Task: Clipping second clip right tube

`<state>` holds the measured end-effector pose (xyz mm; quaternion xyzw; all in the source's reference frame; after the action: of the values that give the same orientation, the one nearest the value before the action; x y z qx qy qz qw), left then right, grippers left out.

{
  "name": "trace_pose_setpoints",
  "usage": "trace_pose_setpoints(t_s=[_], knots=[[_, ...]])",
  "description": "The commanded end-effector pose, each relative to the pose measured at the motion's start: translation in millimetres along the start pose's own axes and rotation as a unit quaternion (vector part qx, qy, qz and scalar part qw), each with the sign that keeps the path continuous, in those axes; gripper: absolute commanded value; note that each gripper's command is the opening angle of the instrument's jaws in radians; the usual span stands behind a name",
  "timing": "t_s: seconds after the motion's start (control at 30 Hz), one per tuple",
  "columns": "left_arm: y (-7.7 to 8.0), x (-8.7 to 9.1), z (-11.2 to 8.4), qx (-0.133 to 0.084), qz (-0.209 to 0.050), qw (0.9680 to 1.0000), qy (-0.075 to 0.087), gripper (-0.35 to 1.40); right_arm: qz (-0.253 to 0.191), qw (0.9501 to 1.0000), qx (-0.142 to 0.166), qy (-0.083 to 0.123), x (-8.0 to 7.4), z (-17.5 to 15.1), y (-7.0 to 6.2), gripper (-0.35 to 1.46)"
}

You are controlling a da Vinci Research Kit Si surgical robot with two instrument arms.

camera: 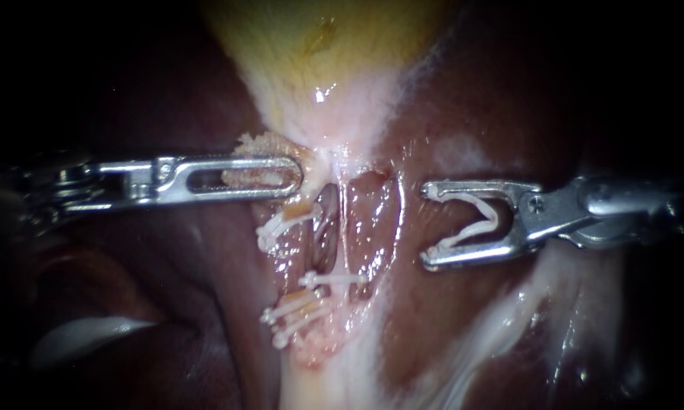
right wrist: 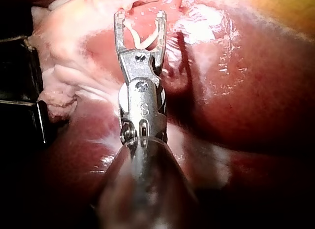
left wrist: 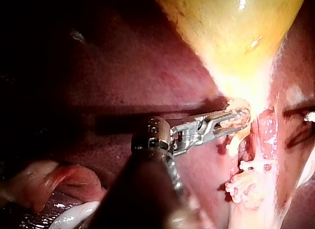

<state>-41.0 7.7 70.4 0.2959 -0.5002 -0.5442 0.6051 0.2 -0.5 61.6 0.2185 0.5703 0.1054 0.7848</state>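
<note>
At centre right of the endoscope view, the right instrument (camera: 430, 225) hangs with its jaws spread wide around a white new clip (camera: 495, 220). Each jaw touches one leg of it, so the clip is carried, not yet fired. Its open mouth faces the right tube (camera: 345, 228), a pale strand running down the middle of the frame, but stands apart from it, with bare liver (camera: 448, 326) around. Lower on that tube one set clip (camera: 334, 279) already lies across it; other clips (camera: 292, 311) sit just to its left, one higher and two lower. From centre left, the left instrument (camera: 288, 175) has its slotted jaws closed on a tuft of tissue (camera: 239, 178) just under the yellow gallbladder (camera: 319, 45), apparently holding the neck taut. The right wrist view confirms the new clip seated between the spread jaws, with the clipped strands ahead of them and unreached. By this showing the step is in its early part, with the clip loaded and aimed. What is left, it seems, is to advance, bring the tube between the clip's legs clear of the set clip, and squeeze it shut.
</note>
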Motion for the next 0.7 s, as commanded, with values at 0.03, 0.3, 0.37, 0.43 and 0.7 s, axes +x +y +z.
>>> trace_pose_setpoints(t_s=[0.03, 0.3, 0.37, 0.43, 0.7], knots=[[0.0, -0.1, -0.1, 0.0, 0.0, 1.0, 0.0, -0.28, 0.0, 1.0, 0.0, 0.0, 0.0, 0.0, 0.0, 0.5], [-0.5, -2.2, -2.4, -0.001, -0.006, 1.0, 0.002, -0.28, 0.0, 1.0, 0.001, 0.0, 0.1, 0.0, -0.1, 0.5], [-0.8, -3.2, -3.5, -0.003, -0.009, 1.0, -0.002, -0.28, 0.0, 1.0, 0.001, 0.0, 0.1, 0.0, -0.2, 0.5], [-1.2, -4.1, -4.7, -0.005, -0.012, 0.9999, -0.01, -0.28, 0.0, 1.0, 0.001, 0.0, 0.1, 0.0, -0.2, 0.5], [-2.3, -5.8, -7.2, -0.004, -0.008, 0.9997, -0.024, -0.28, 0.0, 1.0, 0.0, 0.0, 0.3, 0.2, -0.4, 0.5]])
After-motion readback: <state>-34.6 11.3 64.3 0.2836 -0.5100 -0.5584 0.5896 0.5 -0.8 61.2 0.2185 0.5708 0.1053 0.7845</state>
